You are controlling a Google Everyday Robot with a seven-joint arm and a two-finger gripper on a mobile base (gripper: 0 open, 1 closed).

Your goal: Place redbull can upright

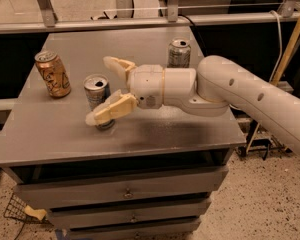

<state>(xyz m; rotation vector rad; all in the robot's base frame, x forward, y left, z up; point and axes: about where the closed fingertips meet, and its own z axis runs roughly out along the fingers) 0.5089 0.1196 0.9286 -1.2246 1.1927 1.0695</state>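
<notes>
While the tool (99,90) gapes empty astride it, the redbull can (97,95) stands upright mid-table (155,134).

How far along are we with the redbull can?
Done: the redbull can stands upright on the table. In hand: the tool is open, its fingers on either side of the can, not gripping. Left: draw the tool back without knocking it over.

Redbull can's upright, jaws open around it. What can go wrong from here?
1. The gripper is open, its jaws straddling the redbull can. The near one overlaps the can's lower body in this view, so a skewed retreat might clip the can and topple it.
2. If tipped, the can may roll into the orange can or off the table.
</notes>
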